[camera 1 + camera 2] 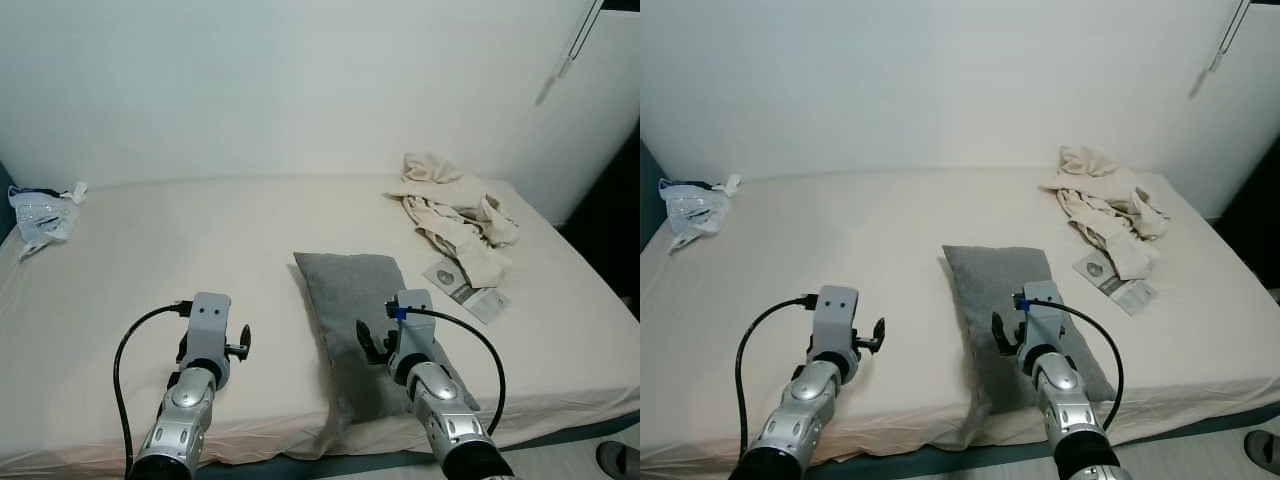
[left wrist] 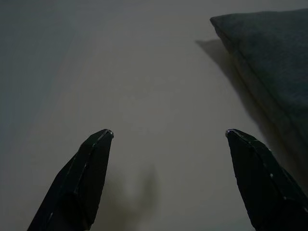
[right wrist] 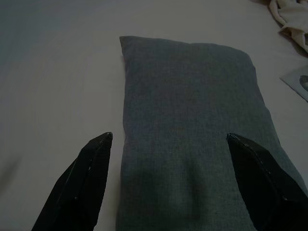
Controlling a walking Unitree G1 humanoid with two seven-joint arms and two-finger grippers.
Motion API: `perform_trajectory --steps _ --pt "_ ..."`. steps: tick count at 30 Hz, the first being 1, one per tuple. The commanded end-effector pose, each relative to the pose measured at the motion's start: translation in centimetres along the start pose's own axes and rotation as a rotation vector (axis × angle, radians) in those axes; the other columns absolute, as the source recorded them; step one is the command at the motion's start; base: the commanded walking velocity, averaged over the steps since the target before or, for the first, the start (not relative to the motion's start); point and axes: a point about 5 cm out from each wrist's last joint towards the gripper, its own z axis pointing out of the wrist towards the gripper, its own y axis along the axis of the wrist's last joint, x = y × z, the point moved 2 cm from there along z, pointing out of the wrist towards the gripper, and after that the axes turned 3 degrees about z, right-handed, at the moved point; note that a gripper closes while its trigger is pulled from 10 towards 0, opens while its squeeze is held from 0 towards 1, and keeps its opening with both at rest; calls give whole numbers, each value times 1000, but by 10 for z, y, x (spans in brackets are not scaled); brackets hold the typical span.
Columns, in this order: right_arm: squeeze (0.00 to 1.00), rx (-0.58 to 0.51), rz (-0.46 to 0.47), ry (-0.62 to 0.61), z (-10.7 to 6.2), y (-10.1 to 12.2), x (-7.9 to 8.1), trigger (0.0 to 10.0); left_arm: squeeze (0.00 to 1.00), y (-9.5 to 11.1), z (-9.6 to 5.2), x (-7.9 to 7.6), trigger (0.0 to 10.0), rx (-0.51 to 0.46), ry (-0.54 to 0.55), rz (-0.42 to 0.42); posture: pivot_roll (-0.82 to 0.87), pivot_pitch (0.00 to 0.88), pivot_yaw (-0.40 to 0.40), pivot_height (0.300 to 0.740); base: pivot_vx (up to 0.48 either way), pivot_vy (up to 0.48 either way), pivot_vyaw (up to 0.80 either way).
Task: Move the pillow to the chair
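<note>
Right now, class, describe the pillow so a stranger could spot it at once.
Start at the wide cream bed against the white wall. Near its front edge, right of centre, lies the pillow, under the right tool. It is flat, grey and rectangular, unlike the crumpled cream clothes behind.

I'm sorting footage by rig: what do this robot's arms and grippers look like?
Both arms are silver metal with rounded joints. A black cable loops off the left arm and the right arm; the right wrist has a small blue mark. The left gripper and right gripper each have two long, tapered black fingers.
</note>
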Motion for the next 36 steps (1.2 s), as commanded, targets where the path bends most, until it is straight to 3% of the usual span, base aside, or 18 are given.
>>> perform_trajectory --steps 1,5,14,17,23,32,36 --pt "0 -5 8 -6 0 0 -1 10000 0 -5 -1 -1 10000 27 -5 19 -63 54 -44 740 0 -480 0" --pt "0 2 2 -3 0 -1 -1 10000 0 -11 -1 3 10000 58 29 -33 -69 54 -44 740 0 -109 0" --pt "0 3 -15 -1 1 -1 0 10000 0 -14 0 2 10000 77 17 -19 -76 51 -39 740 0 0 0" --pt "0 57 -79 -10 -1 -11 -4 10000 0 -25 -2 -1 10000 123 -8 15 -73 52 -45 740 0 0 0" --pt "0 121 -109 -1 -8 -29 -7 10000 0 -32 -2 -1 10000 142 -23 35 -74 51 -47 740 0 0 0" --pt "0 134 -138 -4 -10 -35 -5 10000 0 -25 -5 -11 10000 66 -77 25 -77 54 -35 740 0 54 0" --pt "0 128 -137 -7 -10 -34 -5 10000 0 -27 -4 -7 10000 93 -47 30 -77 52 -35 740 0 0 0"
